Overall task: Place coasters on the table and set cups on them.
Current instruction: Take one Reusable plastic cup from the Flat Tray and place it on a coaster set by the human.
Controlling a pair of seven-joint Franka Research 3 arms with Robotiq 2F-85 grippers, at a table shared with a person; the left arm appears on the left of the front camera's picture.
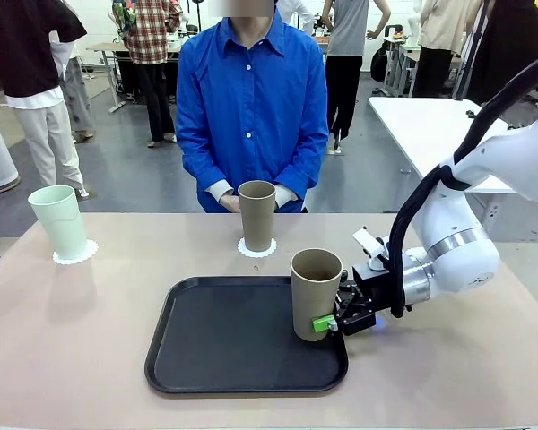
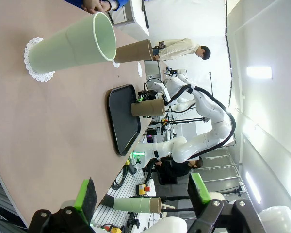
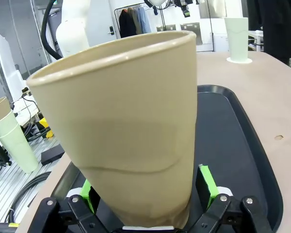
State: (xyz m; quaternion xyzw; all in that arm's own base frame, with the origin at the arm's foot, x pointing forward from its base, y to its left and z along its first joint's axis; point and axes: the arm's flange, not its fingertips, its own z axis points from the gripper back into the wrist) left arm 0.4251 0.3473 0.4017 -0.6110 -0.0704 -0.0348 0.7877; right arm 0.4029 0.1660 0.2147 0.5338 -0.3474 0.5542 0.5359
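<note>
Jaws wide — perhaps touching tan cup [image 1: 315,293].

a pale mint green matte tumbler [image 1: 59,221] stands on a white lacy paper doily [image 1: 75,253]. two tan-brown matte tumblers [image 1: 256,215] [image 1: 315,294], a matte black plastic tray [image 1: 233,340], a plain beige-tan tabletop [image 1: 72,340], a person's bright blue shirt [image 1: 251,107].
</note>
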